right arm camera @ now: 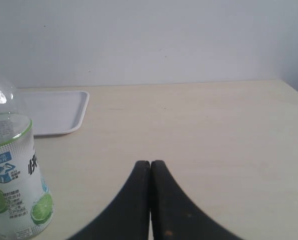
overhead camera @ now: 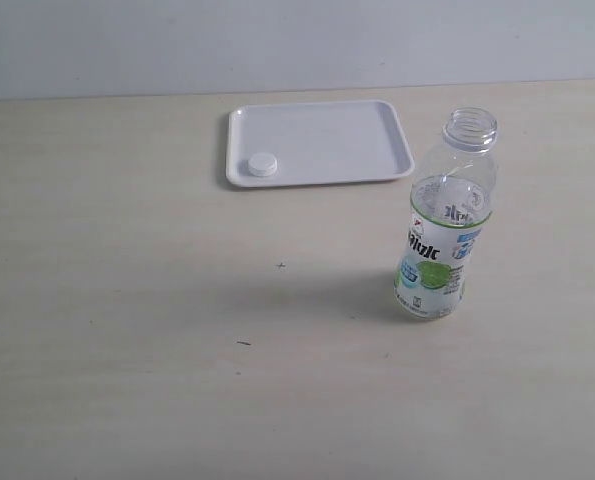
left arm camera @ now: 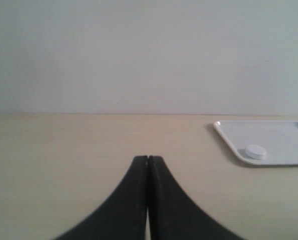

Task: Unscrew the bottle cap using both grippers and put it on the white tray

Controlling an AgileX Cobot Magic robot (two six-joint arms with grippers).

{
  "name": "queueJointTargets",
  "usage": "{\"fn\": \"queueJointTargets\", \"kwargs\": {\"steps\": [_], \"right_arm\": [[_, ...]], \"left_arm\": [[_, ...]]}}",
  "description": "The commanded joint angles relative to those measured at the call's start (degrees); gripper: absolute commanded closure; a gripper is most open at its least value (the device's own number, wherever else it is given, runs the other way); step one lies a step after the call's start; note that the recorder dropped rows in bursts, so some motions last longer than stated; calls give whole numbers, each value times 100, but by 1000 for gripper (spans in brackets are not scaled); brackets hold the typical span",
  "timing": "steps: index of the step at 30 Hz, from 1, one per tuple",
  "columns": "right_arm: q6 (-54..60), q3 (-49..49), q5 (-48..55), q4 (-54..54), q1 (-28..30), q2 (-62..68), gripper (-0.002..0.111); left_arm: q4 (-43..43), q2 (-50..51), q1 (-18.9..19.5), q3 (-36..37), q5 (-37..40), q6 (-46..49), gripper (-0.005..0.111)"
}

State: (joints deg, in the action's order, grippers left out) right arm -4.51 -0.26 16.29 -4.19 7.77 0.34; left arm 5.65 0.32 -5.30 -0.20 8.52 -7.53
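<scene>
both pinched closed, left end effector [left arm camera: 147,161] and right end effector [right arm camera: 150,164] show only in wrist views; right wrist view crops bottle [right arm camera: 13,170]; bottle cap [overhead camera: 263,165] at 7 o'clock on white tray [overhead camera: 327,130].

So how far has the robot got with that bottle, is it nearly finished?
It looks finished. The bottle cap sits on the white tray, near one corner, and the bottle stands open-necked on the table. Nothing is in hand: the left hand and right hand are both shut and empty. Nothing appears left.
</scene>
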Motion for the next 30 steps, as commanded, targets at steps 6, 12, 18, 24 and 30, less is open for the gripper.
{"fn": "queueJointTargets", "kwargs": {"steps": [6, 12, 18, 24, 30], "right_arm": [[-7, 26, -13, -51, 18, -34, 108], [-7, 26, -13, -51, 18, -34, 108], [-7, 26, -13, -51, 18, -34, 108], [-7, 26, -13, -51, 18, -34, 108], [-7, 26, -13, -51, 18, -34, 108]], "left_arm": [[-15, -32, 468, 20, -7, 3, 107], [-15, -32, 468, 20, -7, 3, 107], [-15, -32, 468, 20, -7, 3, 107], [-15, -32, 468, 20, -7, 3, 107], [-15, -32, 468, 20, -7, 3, 107]]}}
